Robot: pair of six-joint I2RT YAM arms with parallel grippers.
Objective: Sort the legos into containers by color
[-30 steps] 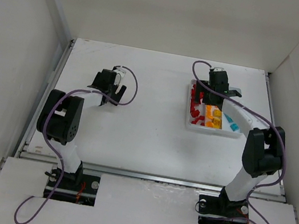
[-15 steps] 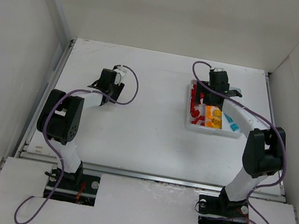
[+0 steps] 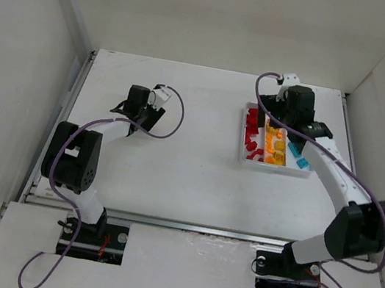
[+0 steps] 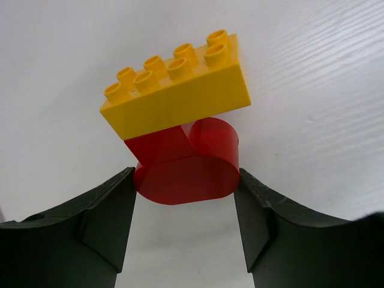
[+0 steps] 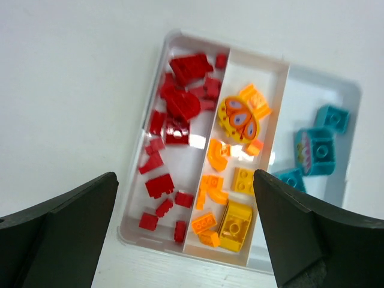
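Observation:
In the left wrist view a yellow eight-stud lego (image 4: 180, 96) rests against a red rounded lego (image 4: 198, 150) above the white table. My left gripper (image 4: 186, 180) has its two fingers pressed on either side of the red lego. In the top view the left gripper (image 3: 138, 107) hides both pieces. The white three-compartment tray (image 5: 354, 90) holds red legos (image 5: 180, 108) in the left compartment, orange and yellow ones (image 5: 234, 180) in the middle, and cyan ones (image 5: 318, 150) in the right. My right gripper (image 5: 185, 177) is wide open and empty above the tray (image 3: 242, 160).
White walls enclose the table on the left, back and right. A purple cable loops from each wrist. A metal rail (image 3: 193, 226) runs along the near edge of the table.
The right arm has swung out to the right and its gripper has risen higher over the tray. The left gripper has moved slightly right and away.

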